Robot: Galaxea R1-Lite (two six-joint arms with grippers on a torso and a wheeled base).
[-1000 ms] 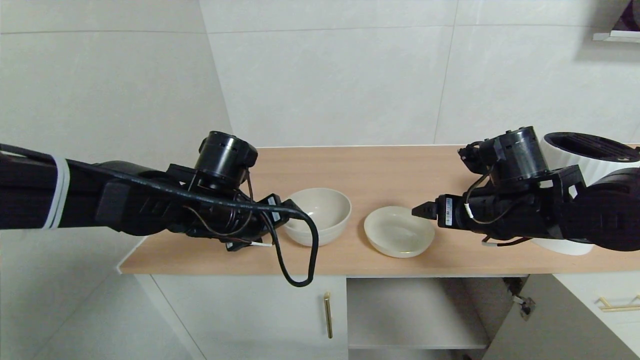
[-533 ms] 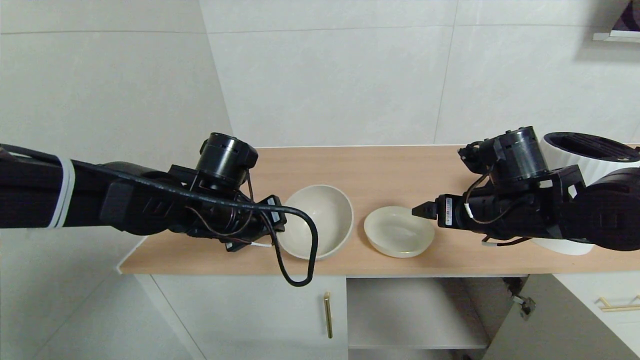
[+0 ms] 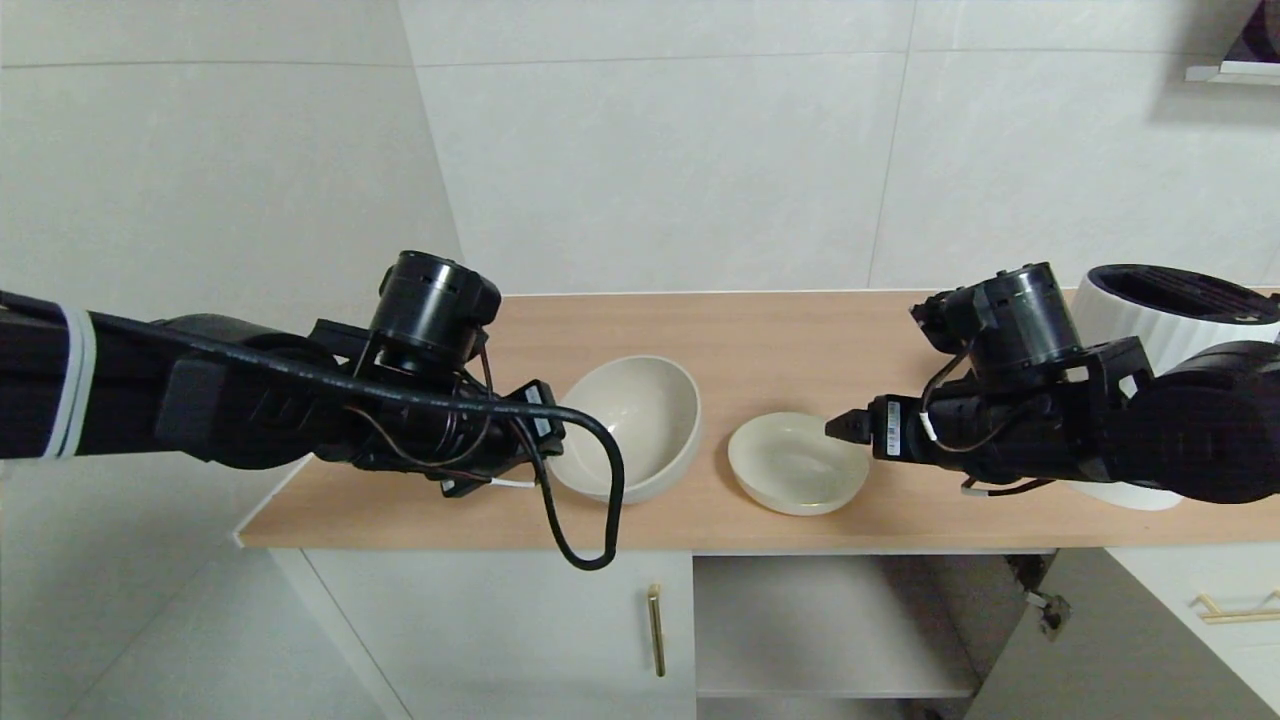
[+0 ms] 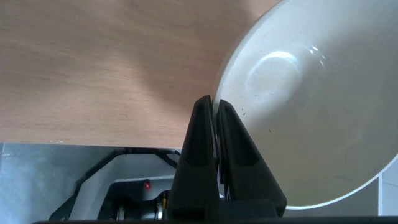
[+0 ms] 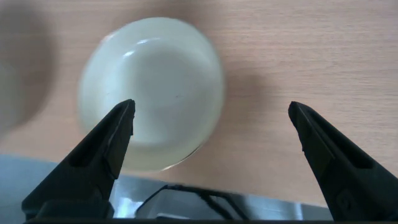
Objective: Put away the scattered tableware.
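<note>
The left end effector (image 4: 215,118) is clamping, fingers pressed together, on the rim of the glossy cream bowl (image 4: 311,112). The bowl is tilting over the wood-grain bench (image 3: 780,330), with its far rim cut off. The right end effector (image 5: 211,107) is hanging, fingers wide apart, over the smooth, shallow small bowl (image 5: 152,87) sitting on the bench. The right arm is partly hiding a ribbed white container (image 3: 1170,310).
</note>
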